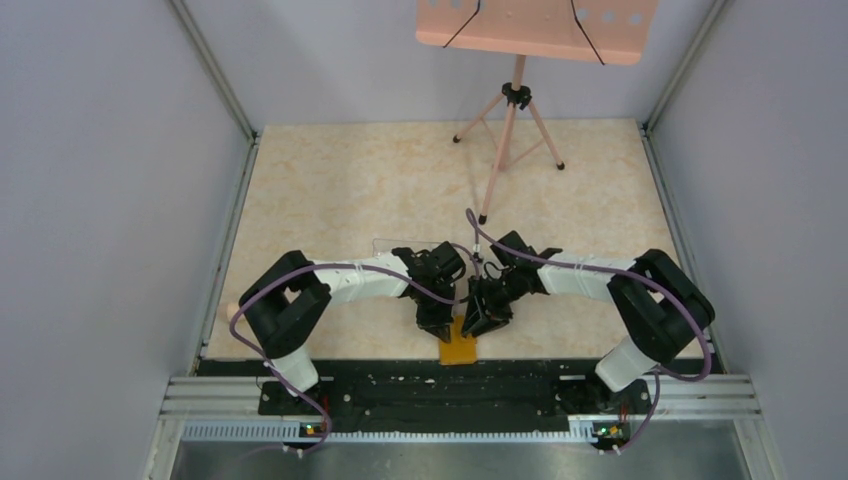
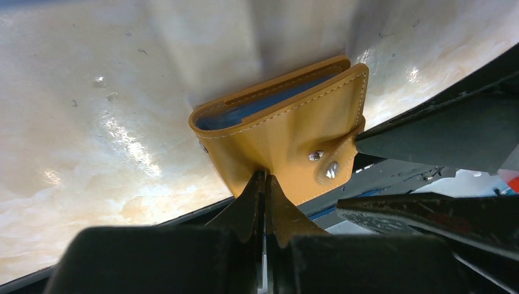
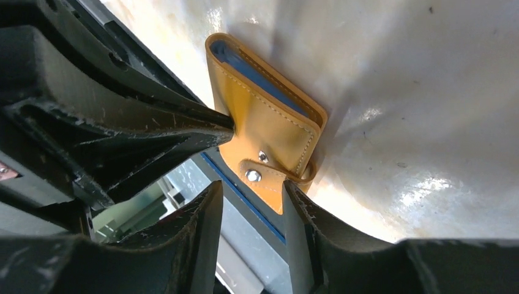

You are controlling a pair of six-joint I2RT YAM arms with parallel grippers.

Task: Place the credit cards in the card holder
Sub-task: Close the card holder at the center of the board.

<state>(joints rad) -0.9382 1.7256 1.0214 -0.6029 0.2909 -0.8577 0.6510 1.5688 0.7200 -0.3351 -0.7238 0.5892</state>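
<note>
Both hands were at the folded card holder point(image 1: 459, 350), which lay at the near edge of the surface point(image 1: 350, 180).

The orange-tan card holder lay folded shut, partly past the surface's edge, with a blue-grey lining showing in its open mouth and one silver stud point(image 3: 262, 157) on its clasp tab point(image 3: 267, 184) and another on its face beside it. The left hand point(image 2: 264, 184) was closed, fingers pressed together, their tips against the card holder's lower edge; whether any leather was pinched could not be told. The right hand point(image 3: 252, 196) stood with its fingers apart on either side of the clasp tab, gripping nothing. Beyond the card holder, behind the left arm, lay a clear plastic box point(image 1: 400, 243); farther beyond stood a pink tripod stand point(image 1: 515, 95).
</note>
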